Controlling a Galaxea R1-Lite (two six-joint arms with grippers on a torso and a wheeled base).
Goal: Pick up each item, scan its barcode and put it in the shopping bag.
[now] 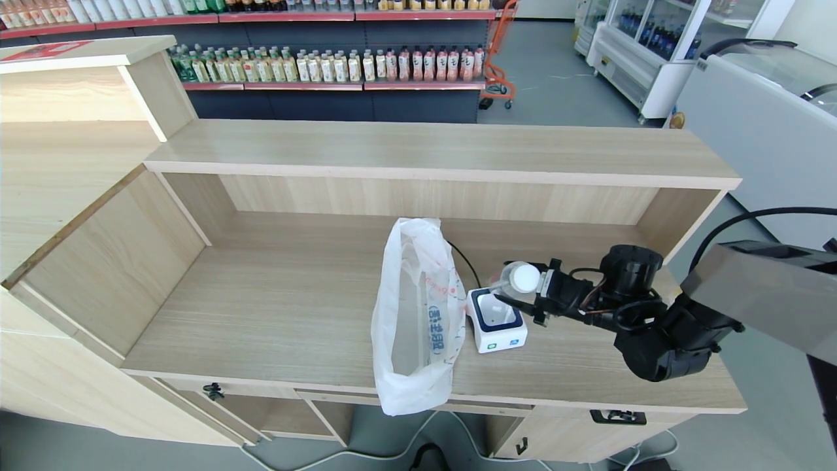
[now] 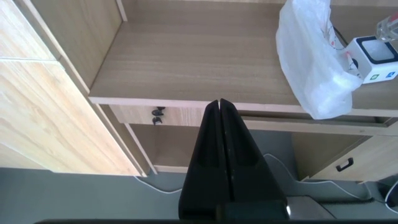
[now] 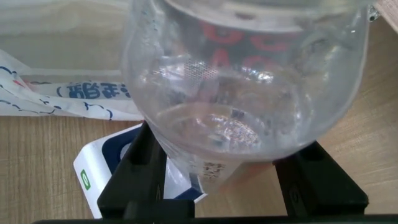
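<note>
The right gripper is clamped on a clear plastic bottle, one black finger on each side of its body, and holds it tilted just above the scanner, with the white cap turned upward. The scanner stands on the wooden counter, touching or nearly touching the right side of the white shopping bag, whose mouth stands open toward the top. The left gripper has its fingers pressed together with nothing between them and is held high beyond the near edge of the counter, well left of the bag.

The bottle looks light, and its thin, smooth wall would likely give under a hard squeeze and slide under a weak one. Droplets on the inside suggest little or no liquid, though that cannot be told for sure. The round body offers the fingers only narrow contact, so it may roll in the grip as the wrist turns. The firmest hold is probably across the middle of the body, clear of the printed label, so the barcode can face the scanner's window. The bag is soft and limp; its rim may fold when the bottle goes in, so a straight drop from above the mouth seems safest
</note>
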